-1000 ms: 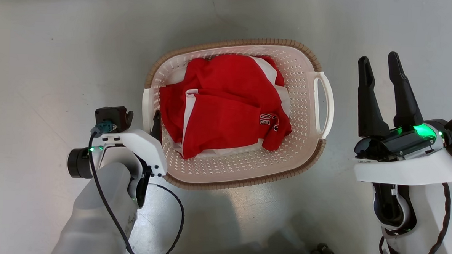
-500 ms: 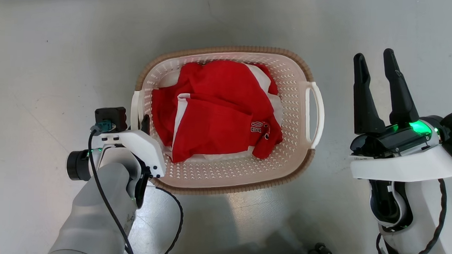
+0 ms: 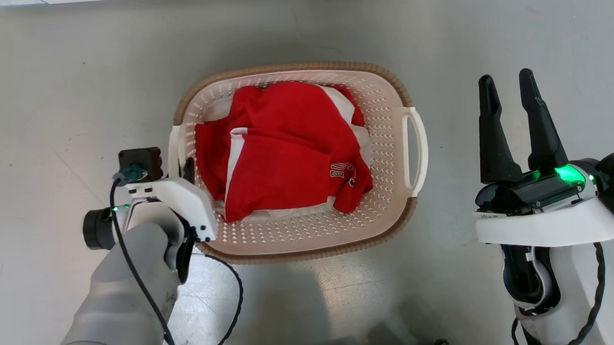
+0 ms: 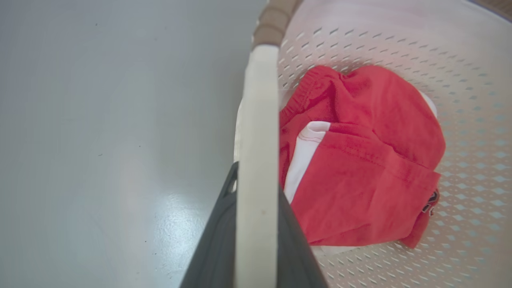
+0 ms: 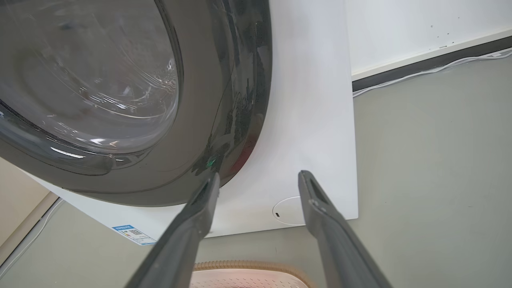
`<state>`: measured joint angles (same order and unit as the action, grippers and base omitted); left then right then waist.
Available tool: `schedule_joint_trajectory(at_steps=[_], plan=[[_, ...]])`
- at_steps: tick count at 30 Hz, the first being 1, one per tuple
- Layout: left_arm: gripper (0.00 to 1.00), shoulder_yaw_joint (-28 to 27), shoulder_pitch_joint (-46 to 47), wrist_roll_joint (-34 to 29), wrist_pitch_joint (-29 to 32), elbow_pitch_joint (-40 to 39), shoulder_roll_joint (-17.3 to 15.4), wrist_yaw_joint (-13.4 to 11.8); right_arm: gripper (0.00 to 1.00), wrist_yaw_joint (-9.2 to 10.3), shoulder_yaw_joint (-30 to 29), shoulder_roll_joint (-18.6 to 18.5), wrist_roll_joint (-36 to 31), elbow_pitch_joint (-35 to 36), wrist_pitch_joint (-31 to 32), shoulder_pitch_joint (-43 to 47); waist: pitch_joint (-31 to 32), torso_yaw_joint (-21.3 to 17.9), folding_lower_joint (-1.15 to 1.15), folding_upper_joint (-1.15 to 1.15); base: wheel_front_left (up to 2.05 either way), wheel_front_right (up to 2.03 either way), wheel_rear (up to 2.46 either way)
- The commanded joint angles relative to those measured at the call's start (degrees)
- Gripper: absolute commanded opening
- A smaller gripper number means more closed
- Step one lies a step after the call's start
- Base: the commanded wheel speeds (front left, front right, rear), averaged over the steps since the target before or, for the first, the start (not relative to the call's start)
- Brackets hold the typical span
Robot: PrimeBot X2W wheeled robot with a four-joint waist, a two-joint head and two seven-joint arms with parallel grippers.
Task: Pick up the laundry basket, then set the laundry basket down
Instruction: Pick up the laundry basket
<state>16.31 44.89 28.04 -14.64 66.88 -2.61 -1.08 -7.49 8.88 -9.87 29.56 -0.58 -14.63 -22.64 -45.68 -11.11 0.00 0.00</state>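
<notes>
Evenly perforated cream laundry basket (image 3: 386,139), brown-edged

Left tool (image 4: 256,180) clamped, right tool (image 3: 505,77) spread

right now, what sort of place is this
Most likely a laundry area: a front-loading washer with a round glass door stands on a grey floor, and a basket holding red clothes is close by.

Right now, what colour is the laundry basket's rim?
Brown, on the laundry basket; clearest in the head view.
</notes>
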Motion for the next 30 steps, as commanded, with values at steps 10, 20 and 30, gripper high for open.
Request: schedule_joint_trajectory(at_steps=[10, 20, 30], plan=[[0.0, -3.5, -4.5, -2.2, -0.4, -0.1, -2.4, 0.7, 1.0, 0.0, 1.1, -1.0, 0.0, 1.2, -0.4, 1.7, 0.9, 0.8, 0.0, 0.0, 0.0, 0.0, 0.0], [0.0, -5.1, -5.5, -3.6, -0.4, 1.1, -4.4, 0.9, 1.0, 0.0, 1.4, -1.6, 0.1, 1.1, -0.4, 2.2, 1.1, 1.4, 0.0, 0.0, 0.0, 0.0, 0.0], [0.04, -6.4, -5.8, -4.9, -0.4, 0.9, -5.7, 0.8, 1.0, 0.0, 1.7, -1.9, 0.1, 0.9, -0.4, 2.2, 1.2, 1.5, 0.0, 0.0, 0.0, 0.0, 0.0]])
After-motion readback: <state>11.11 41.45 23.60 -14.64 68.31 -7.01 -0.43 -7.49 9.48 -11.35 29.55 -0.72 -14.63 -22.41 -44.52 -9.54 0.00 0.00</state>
